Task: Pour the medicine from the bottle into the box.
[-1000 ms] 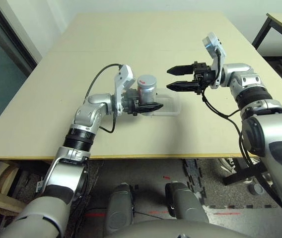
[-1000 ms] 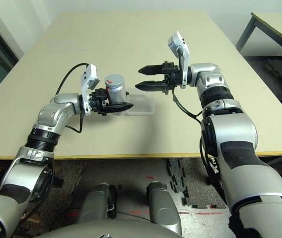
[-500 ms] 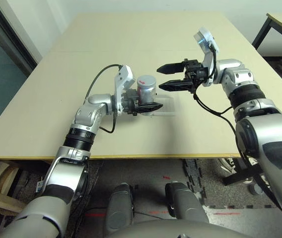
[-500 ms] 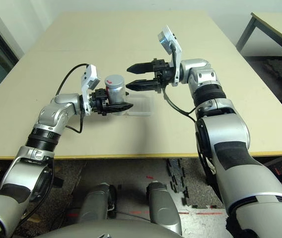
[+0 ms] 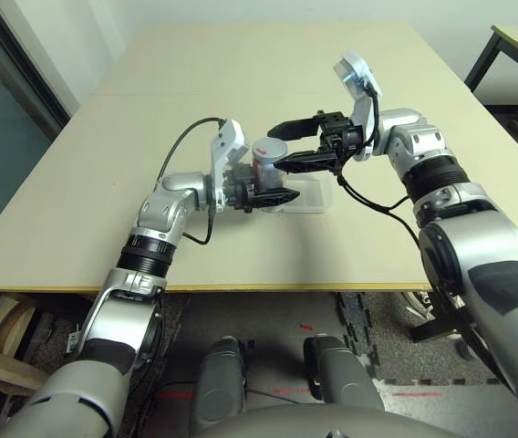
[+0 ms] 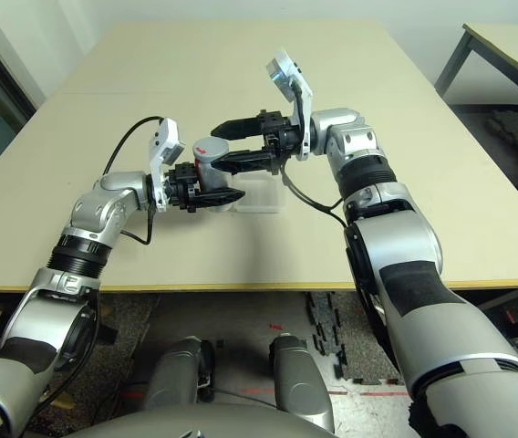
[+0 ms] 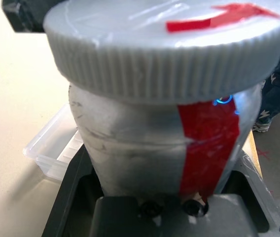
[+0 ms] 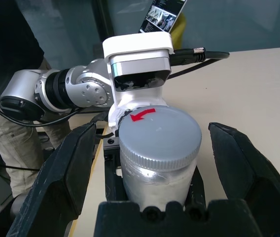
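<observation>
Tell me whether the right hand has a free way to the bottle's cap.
Likely yes: the right hand is open, its fingers either side of the cap, nothing between. The left hand grips the bottle lower down.

The bottle looks silvery and faintly scuffed, its grey cap ridged plastic. The box is clear glossy plastic. The desk is smooth and matt.

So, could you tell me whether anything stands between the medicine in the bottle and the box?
Yes: the ribbed grey cap is on the bottle, which the left gripper holds upright beside the box. The open right gripper straddles the cap.
</observation>
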Controlling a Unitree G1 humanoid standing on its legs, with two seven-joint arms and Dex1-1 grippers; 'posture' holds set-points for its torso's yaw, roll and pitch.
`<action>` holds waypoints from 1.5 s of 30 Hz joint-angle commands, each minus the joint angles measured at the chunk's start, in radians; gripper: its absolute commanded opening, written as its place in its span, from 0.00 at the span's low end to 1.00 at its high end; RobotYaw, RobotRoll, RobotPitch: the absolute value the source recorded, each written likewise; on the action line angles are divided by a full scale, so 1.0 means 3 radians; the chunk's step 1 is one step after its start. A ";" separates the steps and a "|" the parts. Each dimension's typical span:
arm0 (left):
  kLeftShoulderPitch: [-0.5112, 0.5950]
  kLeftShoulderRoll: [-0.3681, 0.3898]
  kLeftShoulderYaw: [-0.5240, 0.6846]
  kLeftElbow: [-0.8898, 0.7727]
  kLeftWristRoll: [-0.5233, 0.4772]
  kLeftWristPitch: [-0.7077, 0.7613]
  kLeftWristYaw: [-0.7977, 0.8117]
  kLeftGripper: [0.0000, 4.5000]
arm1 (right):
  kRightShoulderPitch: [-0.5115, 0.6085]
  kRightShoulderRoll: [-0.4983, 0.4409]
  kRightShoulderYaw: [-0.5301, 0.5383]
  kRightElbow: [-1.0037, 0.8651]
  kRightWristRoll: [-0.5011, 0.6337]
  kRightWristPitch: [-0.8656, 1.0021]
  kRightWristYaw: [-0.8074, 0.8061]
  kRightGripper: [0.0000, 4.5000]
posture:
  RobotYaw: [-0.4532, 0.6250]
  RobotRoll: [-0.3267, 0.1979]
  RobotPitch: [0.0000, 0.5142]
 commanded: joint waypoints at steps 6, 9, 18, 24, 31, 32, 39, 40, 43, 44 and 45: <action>-0.0031 -0.0002 -0.0033 -0.0002 0.0012 0.0009 -0.0028 0.62 | 0.0004 0.0050 -0.0031 0.0040 -0.0097 -0.0097 -0.0026 1.00 | 0.31 0.62 0.09; -0.0028 -0.0005 -0.0033 -0.0006 0.0009 0.0013 -0.0025 0.62 | 0.0001 0.0065 -0.0050 0.0056 -0.0119 -0.0141 -0.0083 0.92 | 0.31 0.62 0.10; -0.0016 -0.0008 -0.0035 -0.0021 0.0003 0.0027 -0.0019 0.62 | -0.0013 0.0095 -0.0141 0.0091 -0.0093 -0.0102 -0.0126 0.57 | 0.31 0.62 0.11; -0.0005 -0.0011 -0.0031 -0.0015 0.0010 0.0024 -0.0014 0.62 | -0.0111 0.0101 -0.0451 0.0104 0.0191 0.0358 -0.0166 0.57 | 0.31 0.62 0.11; -0.0001 -0.0017 -0.0027 -0.0006 0.0010 0.0022 0.0004 0.62 | -0.0172 0.0003 -0.0797 0.0131 0.0341 0.0620 -0.0636 0.57 | 0.31 0.62 0.11; 0.0001 -0.0018 -0.0027 -0.0004 0.0012 0.0020 0.0008 0.62 | -0.0161 -0.0016 -0.0804 0.0138 0.0303 0.0568 -0.0750 0.57 | 0.31 0.62 0.11; 0.0007 -0.0025 0.0011 0.0034 0.0037 -0.0018 0.0106 0.62 | 0.0024 -0.0166 -0.0945 0.0229 0.0108 0.0217 -0.2134 0.57 | 0.31 0.62 0.11; 0.0011 -0.0025 0.0012 0.0032 0.0041 -0.0023 0.0123 0.62 | 0.0079 -0.0196 -0.0974 0.0220 0.0104 0.0195 -0.2287 0.57 | 0.31 0.62 0.11; 0.0025 -0.0001 0.0023 0.0035 0.0050 -0.0041 0.0154 0.62 | 0.0277 -0.0311 -0.1015 0.0164 0.0045 0.0095 -0.2708 0.57 | 0.31 0.62 0.11; 0.0024 0.0017 0.0034 0.0061 0.0065 -0.0067 0.0170 0.62 | 0.0367 -0.0370 -0.1009 0.0142 0.0006 0.0066 -0.2821 0.57 | 0.31 0.62 0.11; 0.0023 0.0028 0.0039 0.0078 0.0075 -0.0086 0.0183 0.62 | 0.0427 -0.0409 -0.1002 0.0123 -0.0016 0.0052 -0.2887 0.57 | 0.31 0.62 0.11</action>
